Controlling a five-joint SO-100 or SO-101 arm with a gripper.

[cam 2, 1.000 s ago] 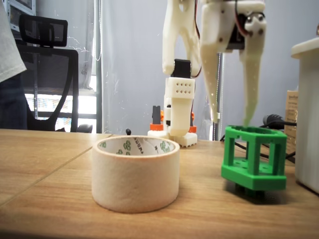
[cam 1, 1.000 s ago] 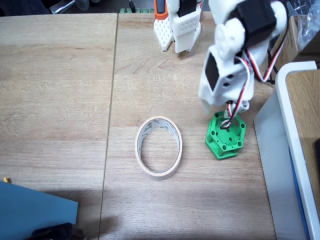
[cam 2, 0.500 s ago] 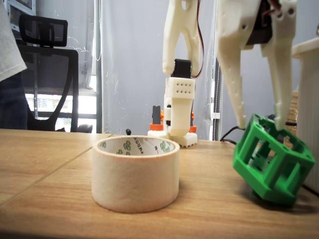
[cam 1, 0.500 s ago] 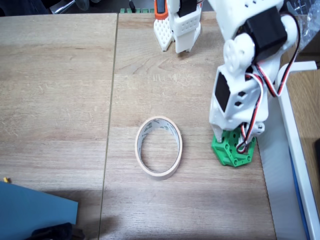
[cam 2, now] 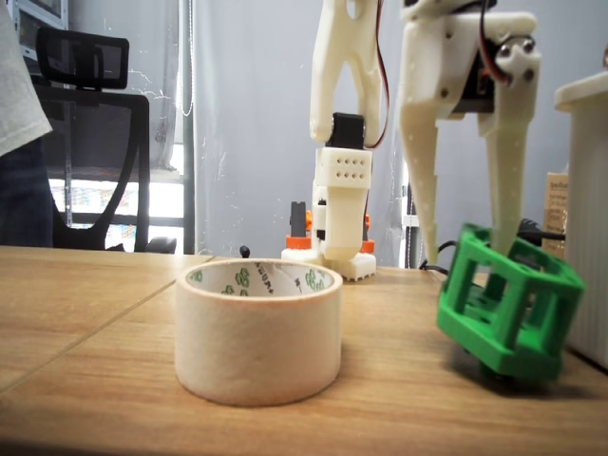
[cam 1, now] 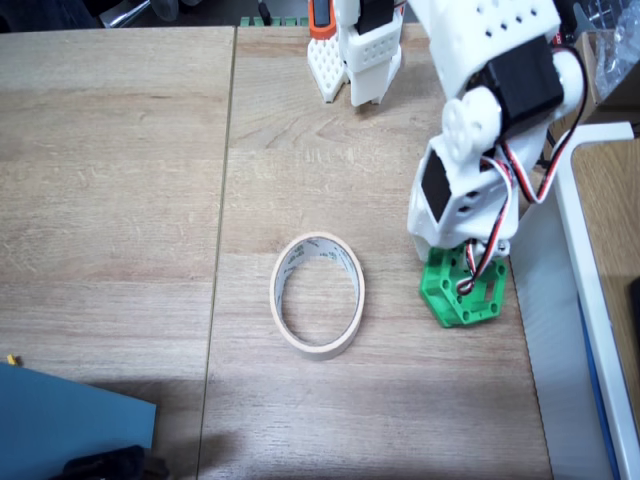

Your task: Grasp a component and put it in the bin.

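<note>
My hand [cam 2: 465,249] was spread astride the part [cam 2: 508,313], tilted on the counter [cam 1: 120,180] near the roll [cam 2: 258,328]; I judged squaring up before squeezing wisest.

**Oak tabletop, grey wall, daylight at the left**

A pale, oak-grain wooden tabletop [cam 1: 120,150] spreads under and all around the pincer [cam 2: 465,249]. In the top-down fixed view a thin dark seam [cam 1: 222,200] runs down the tabletop, well to the pincer's left. A flat blue sheet [cam 1: 60,425] lies at the near corner, far left of the pincer.

In the low fixed view a plain blue-grey wall [cam 2: 247,114] stands behind the pincer. Far to its left a black mesh-backed office chair [cam 2: 90,104] stands before a bright daylit window [cam 2: 104,204].
</note>
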